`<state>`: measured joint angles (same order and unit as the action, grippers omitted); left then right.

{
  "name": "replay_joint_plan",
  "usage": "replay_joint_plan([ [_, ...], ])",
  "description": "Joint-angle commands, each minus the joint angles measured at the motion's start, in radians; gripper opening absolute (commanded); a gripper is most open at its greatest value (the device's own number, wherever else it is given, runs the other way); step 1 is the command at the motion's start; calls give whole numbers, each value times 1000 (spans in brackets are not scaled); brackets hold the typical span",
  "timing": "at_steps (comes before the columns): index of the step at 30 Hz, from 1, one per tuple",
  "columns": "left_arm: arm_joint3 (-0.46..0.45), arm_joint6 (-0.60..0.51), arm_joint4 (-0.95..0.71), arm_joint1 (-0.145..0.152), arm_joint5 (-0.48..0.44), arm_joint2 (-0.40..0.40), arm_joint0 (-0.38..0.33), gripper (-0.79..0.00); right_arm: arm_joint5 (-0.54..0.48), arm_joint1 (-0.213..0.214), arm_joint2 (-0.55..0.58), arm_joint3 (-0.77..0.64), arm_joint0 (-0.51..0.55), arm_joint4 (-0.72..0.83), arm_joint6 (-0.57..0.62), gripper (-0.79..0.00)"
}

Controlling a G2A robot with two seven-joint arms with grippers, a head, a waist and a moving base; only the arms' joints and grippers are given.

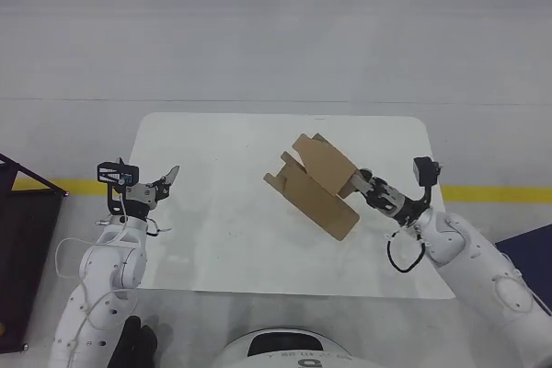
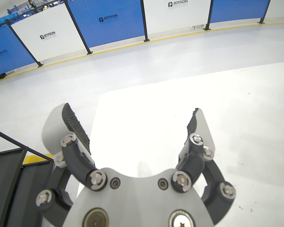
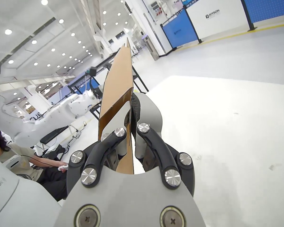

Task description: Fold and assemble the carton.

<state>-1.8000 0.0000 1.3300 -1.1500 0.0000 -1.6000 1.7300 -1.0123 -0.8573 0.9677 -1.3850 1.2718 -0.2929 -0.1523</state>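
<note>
Carton (image 1: 317, 184) being clamped in the right gripper (image 1: 357, 182), whose two fingers are pressing tight on one edge of the brown board, one finger on each face. From the right wrist view the carton (image 3: 117, 83) is showing as a partly opened sleeve. It is running straight out from between the fingertips of the right gripper (image 3: 130, 112), with its panels standing apart rather than pressed together. From above, it is sitting over the right-centre part of the table (image 1: 230, 248), slanting from the gripper toward the middle, with short flaps (image 1: 305, 145) sticking out at the far end. Cannot tell whether its lower edge is touching the table top or hanging just over it

Left gripper (image 1: 170, 178) hovering at the left edge of the table, well apart from the carton, fingers spreading wide with nothing between them. In the left wrist view the left gripper (image 2: 131, 108) is showing black ridged pads (image 2: 77, 128) on the inside of each finger, with a corner of the white table (image 2: 227, 100) lying beneath

Surroundings: a yellow line (image 1: 506, 194) running across the grey floor on both sides of the table; blue and white partition panels (image 2: 108, 22) standing beyond it; a black rack (image 1: 9, 248) standing beside the left arm
</note>
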Motion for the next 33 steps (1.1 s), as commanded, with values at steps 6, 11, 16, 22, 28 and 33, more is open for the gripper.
replay_joint_plan([
  [6, 0, 0, 0, 0, 0, 0, 0, 0, 0, 29, 5, -109, 47, 102, -40, -785],
  [11, 0, 0, 0, 0, 0, 0, 0, 0, 0, 29, 5, -109, 47, 102, -40, -785],
  [16, 0, 0, 0, 0, 0, 0, 0, 0, 34, 22, -4, -161, 64, 67, -20, -785],
  [22, 0, 0, 0, 0, 0, 0, 0, 0, 0, 26, -34, -171, 27, 507, 144, -785],
  [28, 0, 0, 0, 0, 0, 0, 0, 0, 0, 20, -19, -98, -34, 1061, 504, -785],
  [33, 0, 0, 0, 0, 0, 0, 0, 0, 0, -3, 4, -27, -60, 1208, 697, -785],
])
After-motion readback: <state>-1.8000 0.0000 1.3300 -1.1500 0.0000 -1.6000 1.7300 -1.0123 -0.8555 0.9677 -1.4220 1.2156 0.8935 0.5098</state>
